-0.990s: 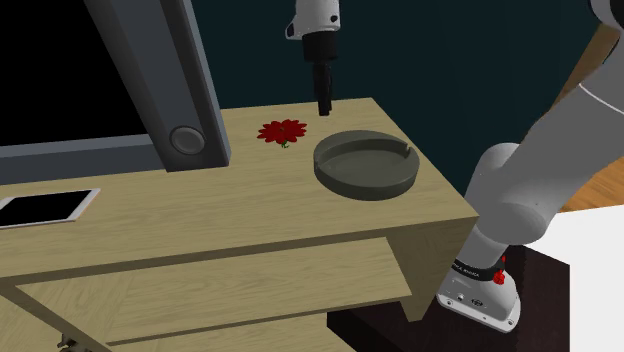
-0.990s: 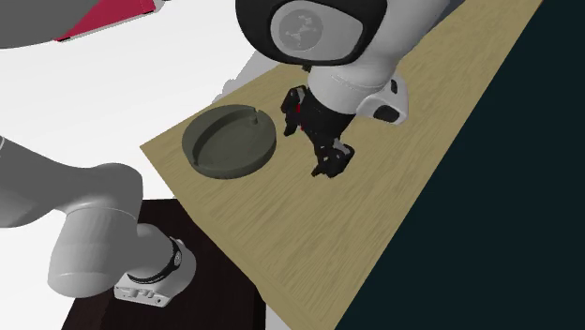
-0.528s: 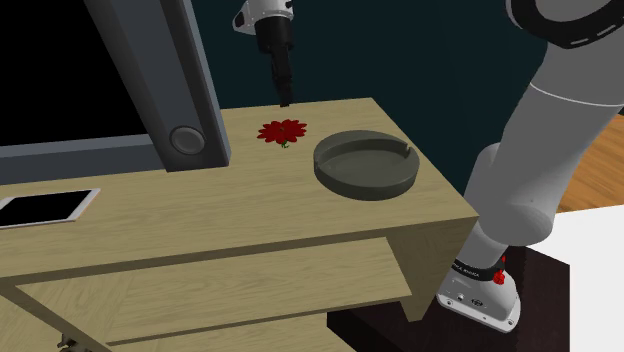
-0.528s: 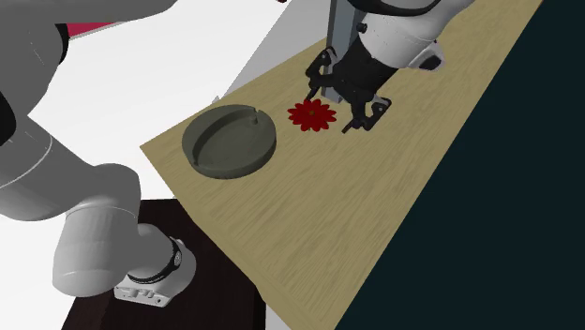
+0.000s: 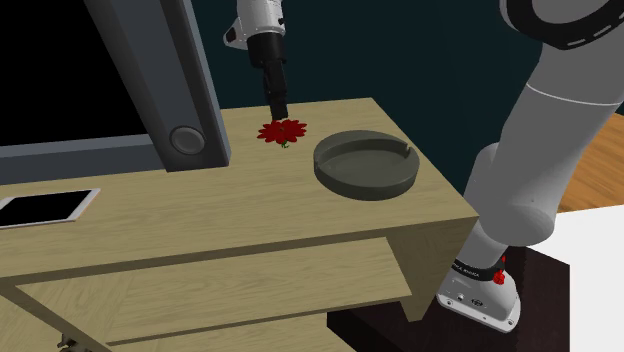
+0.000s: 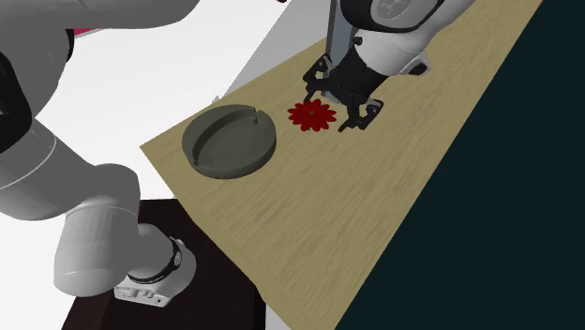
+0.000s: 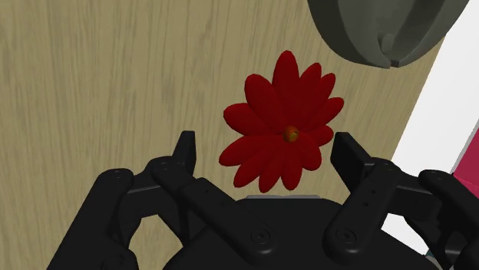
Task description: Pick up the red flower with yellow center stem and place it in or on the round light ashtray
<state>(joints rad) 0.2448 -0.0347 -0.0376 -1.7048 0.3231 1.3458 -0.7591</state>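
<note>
By the desk's [image 5: 250,212] edge nearest the stand sits the round grey ashtray [image 5: 340,178]. Beyond it, close to the far edge, the red flower [image 5: 283,131] lies flat on the wood, apart from the ashtray. Just above it hangs the black gripper [image 7: 266,149], fingers spread wide astride the petals, gripping nothing.

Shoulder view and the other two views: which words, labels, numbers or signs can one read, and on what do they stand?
Black band at the arm's foot: small white lettering, too small to read.
Flower, ashtray, desk: no text.
</note>
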